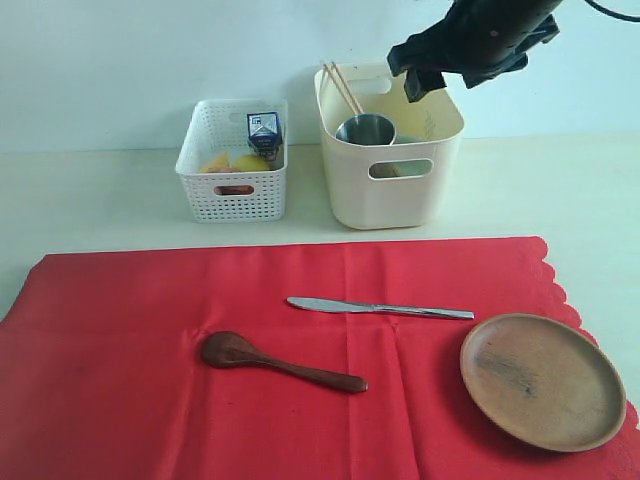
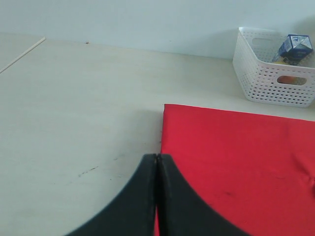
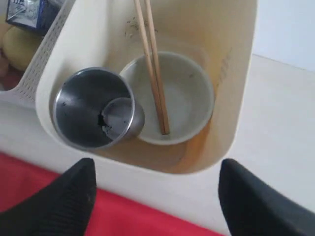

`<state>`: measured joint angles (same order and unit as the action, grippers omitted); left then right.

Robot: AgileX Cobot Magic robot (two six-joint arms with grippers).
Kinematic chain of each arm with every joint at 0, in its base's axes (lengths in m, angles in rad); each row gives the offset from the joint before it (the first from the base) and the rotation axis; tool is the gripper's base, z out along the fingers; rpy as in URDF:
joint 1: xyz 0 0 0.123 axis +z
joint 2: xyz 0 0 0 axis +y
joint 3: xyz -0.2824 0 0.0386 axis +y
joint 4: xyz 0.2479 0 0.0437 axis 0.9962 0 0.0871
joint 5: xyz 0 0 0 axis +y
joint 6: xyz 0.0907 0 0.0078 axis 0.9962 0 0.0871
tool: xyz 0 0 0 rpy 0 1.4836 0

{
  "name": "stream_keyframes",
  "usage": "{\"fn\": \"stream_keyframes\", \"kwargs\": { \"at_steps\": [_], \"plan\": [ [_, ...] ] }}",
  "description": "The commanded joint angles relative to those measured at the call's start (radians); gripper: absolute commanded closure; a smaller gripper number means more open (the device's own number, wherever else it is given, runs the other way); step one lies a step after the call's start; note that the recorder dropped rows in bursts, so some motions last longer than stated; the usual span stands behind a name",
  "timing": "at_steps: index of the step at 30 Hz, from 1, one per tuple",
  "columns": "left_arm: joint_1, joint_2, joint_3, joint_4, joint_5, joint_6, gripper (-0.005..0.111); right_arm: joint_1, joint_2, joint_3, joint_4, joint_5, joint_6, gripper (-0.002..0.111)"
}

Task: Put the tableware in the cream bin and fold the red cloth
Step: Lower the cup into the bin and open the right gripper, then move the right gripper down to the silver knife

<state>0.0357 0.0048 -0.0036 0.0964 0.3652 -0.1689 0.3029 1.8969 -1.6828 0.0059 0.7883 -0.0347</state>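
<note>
While exterior view hides cream bin (image 1: 380, 207) floor, right wrist shows us white bowl (image 3: 189, 101) under chopsticks (image 3: 151, 64); right gripper (image 3: 156, 169) wide, empty; left gripper (image 2: 156, 164) closed.

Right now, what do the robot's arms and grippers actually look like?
Everything is black. The left gripper has smooth matte fingers flaring into broad curved bases. The right gripper has rounded fingers with a finely textured surface. Its arm is a chunky dark housing trailing a black cable. No markings show.
</note>
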Motion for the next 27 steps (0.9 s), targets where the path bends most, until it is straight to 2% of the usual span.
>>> {"fn": "stream_keyframes", "kwargs": {
  "at_steps": [1,4,7,10,15,27],
  "plan": [
    [-0.002,-0.005,0.004,-0.001,-0.010,0.000,0.106,-0.002,-0.129,0.141,0.028,-0.024,-0.027,0.041],
    [-0.002,-0.005,0.004,-0.001,-0.010,0.000,0.106,-0.002,-0.220,0.256,0.145,-0.015,-0.155,0.041],
    [-0.002,-0.005,0.004,-0.001,-0.010,0.000,0.106,-0.002,-0.307,0.389,0.382,0.040,-0.410,0.041],
    [-0.002,-0.005,0.004,-0.001,-0.010,0.000,0.106,-0.002,-0.326,0.446,0.478,0.098,-0.531,0.041],
    [-0.002,-0.005,0.004,-0.001,-0.010,0.000,0.106,-0.002,-0.325,0.548,0.486,0.143,-0.653,0.041],
    [-0.002,-0.005,0.004,-0.001,-0.010,0.000,0.106,-0.002,-0.325,0.716,0.486,0.016,-1.308,0.041]
  ]
}}
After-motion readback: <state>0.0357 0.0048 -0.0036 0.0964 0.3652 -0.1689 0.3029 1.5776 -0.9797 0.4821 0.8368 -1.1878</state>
